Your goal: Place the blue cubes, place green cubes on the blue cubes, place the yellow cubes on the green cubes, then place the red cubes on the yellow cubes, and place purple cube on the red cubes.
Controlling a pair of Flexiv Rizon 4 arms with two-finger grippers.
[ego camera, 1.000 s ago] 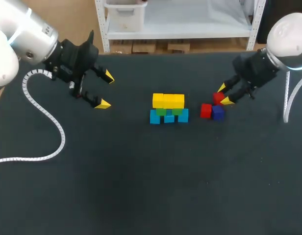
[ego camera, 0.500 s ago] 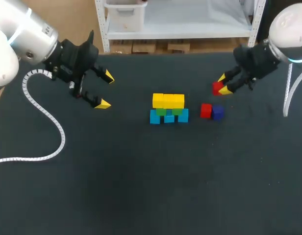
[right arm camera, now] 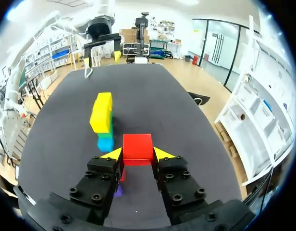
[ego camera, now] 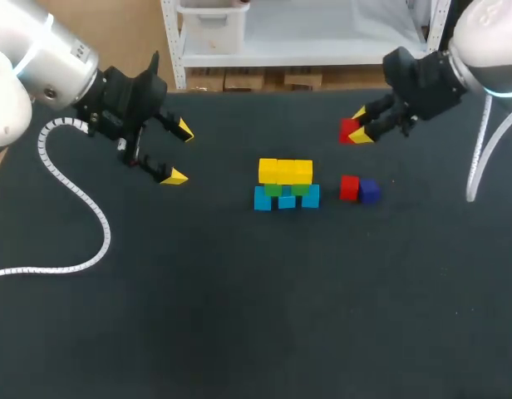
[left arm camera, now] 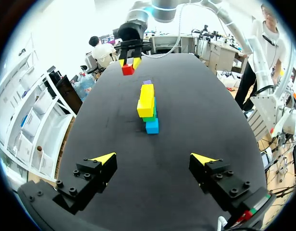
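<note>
On my screens the right gripper (ego camera: 358,126) is clamped on a red cube (ego camera: 347,130), one yellow fingertip pressed to each of two opposite faces, and it holds that cube up off the black table (ego camera: 239,316), toward the far right side. The right wrist view shows the same grip close up: the right gripper (right arm camera: 138,154) has the red cube (right arm camera: 137,147) squarely between its tips. The stack stands near the middle of the table: a row of blue cubes (ego camera: 287,198) on the surface, green cubes (ego camera: 285,189) on top of them, and a row of yellow cubes (ego camera: 285,171) across the green ones. From the right wrist I see the same pile ahead of the fingers, yellow cubes (right arm camera: 102,113) over green cubes (right arm camera: 105,129) over blue cubes (right arm camera: 105,143). Just right of the stack a second red cube (ego camera: 349,188) sits on the table with the purple cube (ego camera: 370,191) touching its right side; both lie nearer to me than the held cube. The left gripper (ego camera: 179,153) hangs over the far left part of the table, well apart from the stack, its fingers spread wide with nothing between them. Its own camera confirms this: the left gripper (left arm camera: 155,159) is agape, with the pile ahead of it and the red cube (left arm camera: 128,70) beyond. A white ribbed cable (ego camera: 73,199) trails across the left of the table.
</note>
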